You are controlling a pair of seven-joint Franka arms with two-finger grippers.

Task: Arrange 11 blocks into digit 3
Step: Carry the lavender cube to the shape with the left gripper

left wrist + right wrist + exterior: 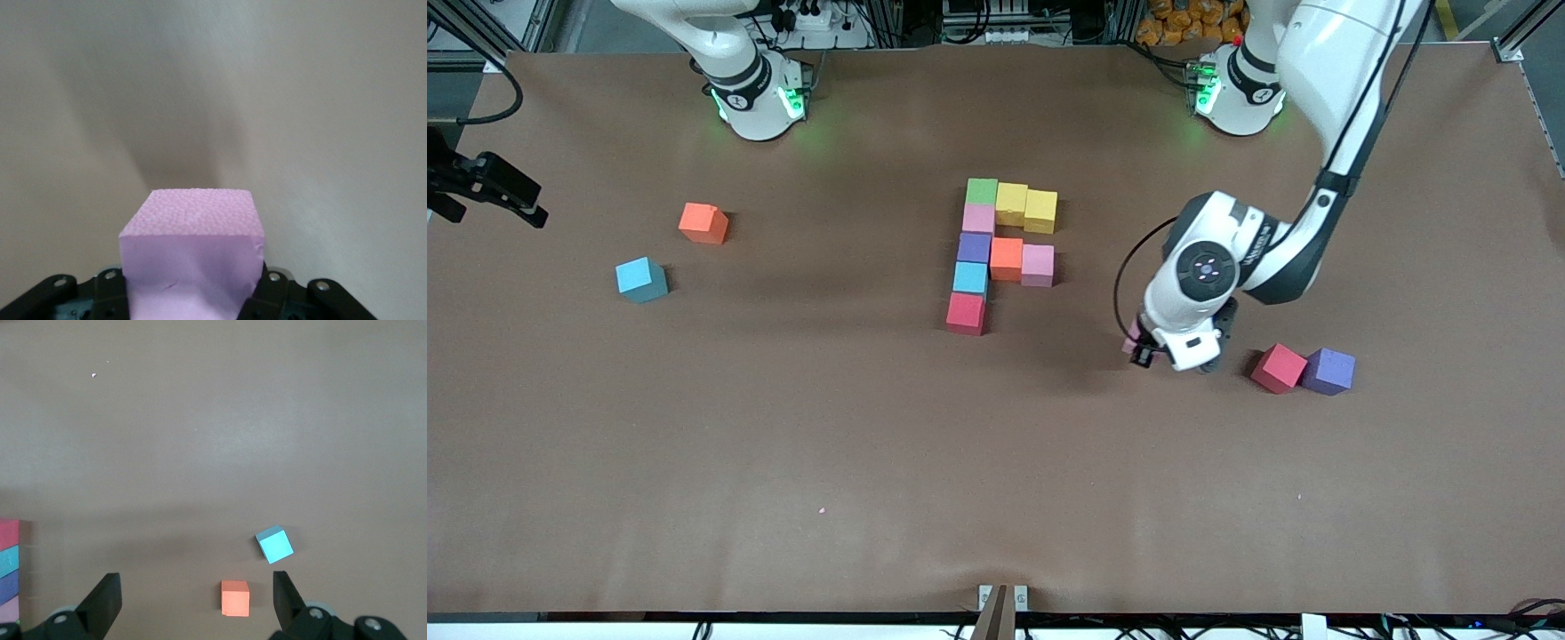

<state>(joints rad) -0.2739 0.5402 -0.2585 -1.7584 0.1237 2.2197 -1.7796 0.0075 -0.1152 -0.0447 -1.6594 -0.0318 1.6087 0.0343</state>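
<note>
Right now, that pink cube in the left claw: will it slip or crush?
Pink cube looks like grainy foam, so probably light and grippy rather than slippery. A faint crease on its face suggests it dents under squeeze. Flat faces: unlikely to roll. Left claw grips it above the table; right claw waits open.

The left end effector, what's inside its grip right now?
The left end effector is shut on a pink block, held over bare table. The block's top and one side show; the contact faces are covered by the fingers.
</note>
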